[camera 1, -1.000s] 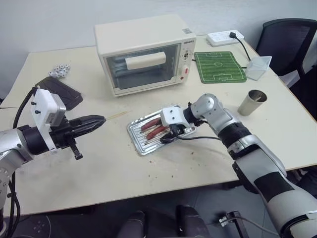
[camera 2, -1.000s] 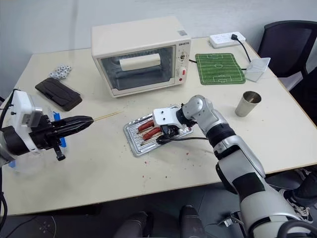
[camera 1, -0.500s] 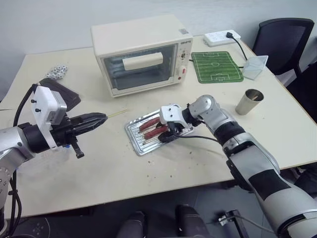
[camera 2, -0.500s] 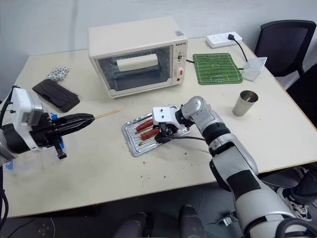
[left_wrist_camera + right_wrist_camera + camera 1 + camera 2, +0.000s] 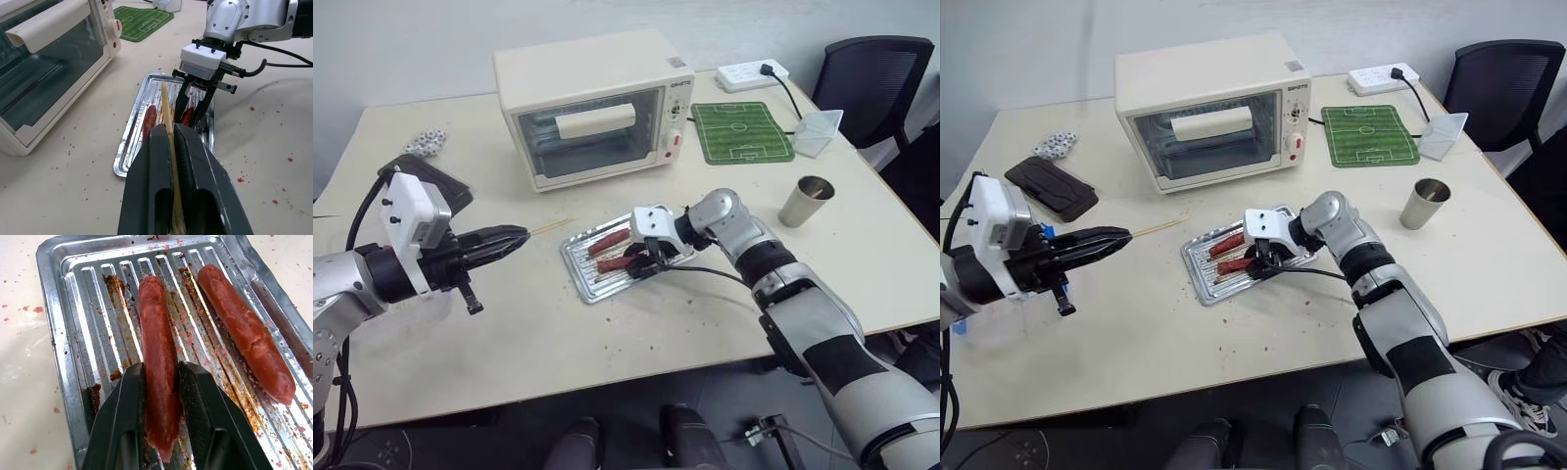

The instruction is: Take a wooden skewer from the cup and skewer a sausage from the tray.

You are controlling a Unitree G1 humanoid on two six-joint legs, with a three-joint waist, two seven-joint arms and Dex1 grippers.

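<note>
While the left gripper (image 5: 514, 238) pinches the wooden skewer (image 5: 167, 122) beside the tray (image 5: 58, 333), the right gripper (image 5: 160, 404) clamps a sausage (image 5: 156, 362) in it — piercing remains, cup (image 5: 808, 201) already done with.

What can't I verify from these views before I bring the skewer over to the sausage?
- Underside of the gripped red-brown sausage: right wrist view, hidden by right gripper fingers; lifted or resting on the ribbed silver tray, unclear.
- Thin pale wooden skewer rear end: left wrist view, buried between left gripper fingers.
- Grey metal cup contents: head views, too small.
</note>
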